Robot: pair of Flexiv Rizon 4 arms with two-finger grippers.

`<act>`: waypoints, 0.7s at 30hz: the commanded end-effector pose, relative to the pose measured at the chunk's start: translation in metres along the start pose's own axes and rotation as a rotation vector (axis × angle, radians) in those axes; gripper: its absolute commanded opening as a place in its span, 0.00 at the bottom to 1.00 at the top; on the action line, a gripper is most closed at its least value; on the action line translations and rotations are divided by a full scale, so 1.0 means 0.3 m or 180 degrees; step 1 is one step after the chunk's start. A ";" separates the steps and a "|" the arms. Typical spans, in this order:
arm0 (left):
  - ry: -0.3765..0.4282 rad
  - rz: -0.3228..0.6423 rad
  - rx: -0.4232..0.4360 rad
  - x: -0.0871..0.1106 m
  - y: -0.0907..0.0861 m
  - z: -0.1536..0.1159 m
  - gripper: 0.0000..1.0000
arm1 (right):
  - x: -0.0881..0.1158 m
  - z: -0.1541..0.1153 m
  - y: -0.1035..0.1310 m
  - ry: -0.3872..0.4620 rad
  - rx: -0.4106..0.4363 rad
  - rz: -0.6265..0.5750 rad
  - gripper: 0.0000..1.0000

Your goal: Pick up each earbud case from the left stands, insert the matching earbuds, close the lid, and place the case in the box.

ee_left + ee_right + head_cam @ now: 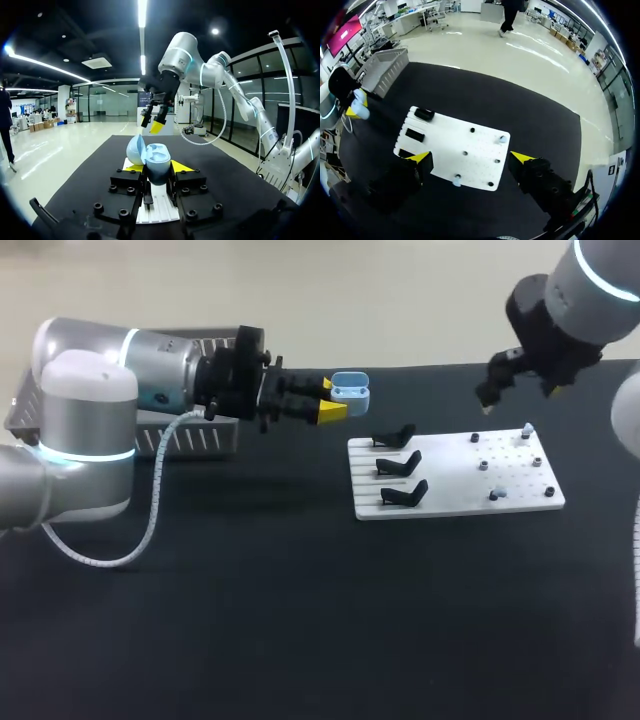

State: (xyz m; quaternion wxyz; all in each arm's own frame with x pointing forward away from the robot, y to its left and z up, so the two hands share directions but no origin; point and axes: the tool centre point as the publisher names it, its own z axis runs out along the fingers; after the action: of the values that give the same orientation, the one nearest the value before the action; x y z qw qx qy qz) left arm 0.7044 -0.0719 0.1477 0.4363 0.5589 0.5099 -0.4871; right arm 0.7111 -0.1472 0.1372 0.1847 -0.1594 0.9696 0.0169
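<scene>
Earbud case [156, 165], lid open, is clamped between the left gripper's [157, 169] yellow tips in the left wrist view. The head view sets it raised beside the white board [450, 485]. The right gripper [470, 158] hangs spread wide, seemingly empty, above that board.

The light blue, rounded plastic earbud case [350, 392] is clamped between the yellow fingertips of the left gripper [333, 400], clear of the table, with its lid hinged open. Three black stands [398, 464] form a column on the left part of the white perforated board [450, 502]. Two small pale earbuds [527, 430] sit on pegs on the board's right part, well apart. The grey slotted box [195, 435] lies at the table's far left corner.
</scene>
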 end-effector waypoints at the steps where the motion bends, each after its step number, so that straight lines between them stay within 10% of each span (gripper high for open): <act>1: -0.0008 0.0010 -0.0020 0.003 -0.005 0.001 0.00 | -0.026 0.057 -0.041 0.0360 0.0069 -0.0061 1.00; 21: -0.0008 0.0010 -0.0020 0.003 -0.005 0.001 0.00 | 0.003 0.155 -0.114 0.0539 0.0189 0.0011 1.00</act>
State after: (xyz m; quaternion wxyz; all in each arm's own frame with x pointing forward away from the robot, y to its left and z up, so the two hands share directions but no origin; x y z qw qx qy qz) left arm 0.7044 -0.0718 0.1477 0.4364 0.5589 0.5099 -0.4871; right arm 0.7385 -0.1753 0.0942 0.1056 -0.1533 0.9822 -0.0251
